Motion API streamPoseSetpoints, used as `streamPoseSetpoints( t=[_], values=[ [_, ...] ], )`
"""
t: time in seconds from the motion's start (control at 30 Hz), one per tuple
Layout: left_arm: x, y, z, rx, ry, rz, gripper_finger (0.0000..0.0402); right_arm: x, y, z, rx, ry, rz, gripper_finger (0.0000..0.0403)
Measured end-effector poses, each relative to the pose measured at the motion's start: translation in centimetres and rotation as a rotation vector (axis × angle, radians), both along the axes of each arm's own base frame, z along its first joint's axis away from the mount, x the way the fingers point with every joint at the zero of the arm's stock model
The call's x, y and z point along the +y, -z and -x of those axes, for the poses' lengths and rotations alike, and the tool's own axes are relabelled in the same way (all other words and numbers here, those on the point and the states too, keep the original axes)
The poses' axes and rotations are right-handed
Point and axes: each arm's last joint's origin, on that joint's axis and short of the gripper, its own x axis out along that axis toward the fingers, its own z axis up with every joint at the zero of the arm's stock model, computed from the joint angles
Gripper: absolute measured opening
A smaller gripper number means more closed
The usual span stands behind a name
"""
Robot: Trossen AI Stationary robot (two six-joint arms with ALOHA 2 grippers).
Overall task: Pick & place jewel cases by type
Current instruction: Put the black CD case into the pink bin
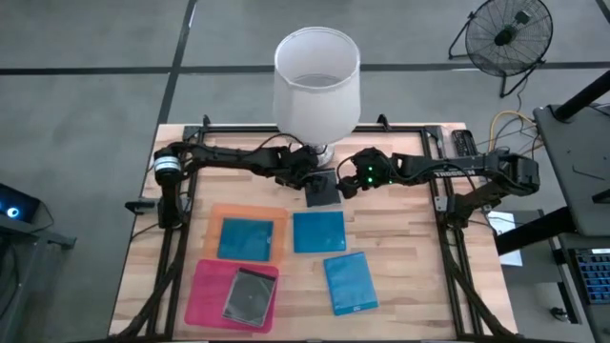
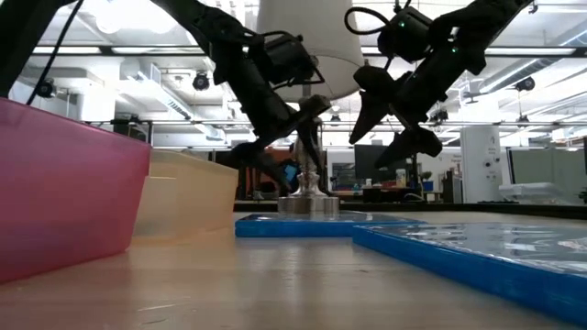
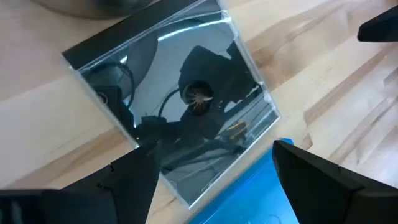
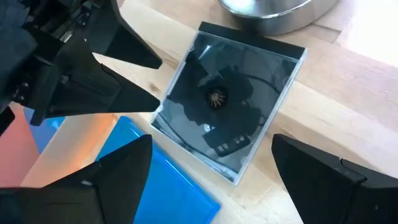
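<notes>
Both pincers (image 1: 307,181) (image 1: 349,183) wide open, empty, over dark case (image 1: 322,191)

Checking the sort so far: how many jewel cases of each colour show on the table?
Blue cases: 3
Dark or clear cases: 2
Total: 5

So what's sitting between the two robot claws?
A dark clear jewel case lies flat on the table between the left gripper and right gripper, seen best in the high view.
</notes>
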Motion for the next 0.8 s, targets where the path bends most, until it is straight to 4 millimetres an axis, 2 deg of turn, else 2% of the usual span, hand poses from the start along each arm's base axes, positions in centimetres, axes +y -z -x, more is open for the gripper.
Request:
streamPoseSetpoints(
  t=[0.27,0.43,0.6,0.8],
  values=[
    [-0.2,-0.4,0.2,-0.006,0.017,0.008,0.0289,0.0,0.0,0.0,-0.001,-0.008,0.009,0.0325],
    [-1.7,-0.3,0.1,0.031,0.111,-0.028,0.0289,0.0,0.0,0.0,-0.002,-0.013,0.015,0.0325],
    [-3.9,-0.1,-0.2,0.078,0.179,-0.148,0.0289,0.0,0.0,0.0,-0.001,-0.022,0.025,0.0325],
    [-4.2,0.7,-0.4,0.14,0.18,-0.286,0.0289,0.0,0.0,0.0,-0.001,-0.025,0.026,0.0325]
  ],
)
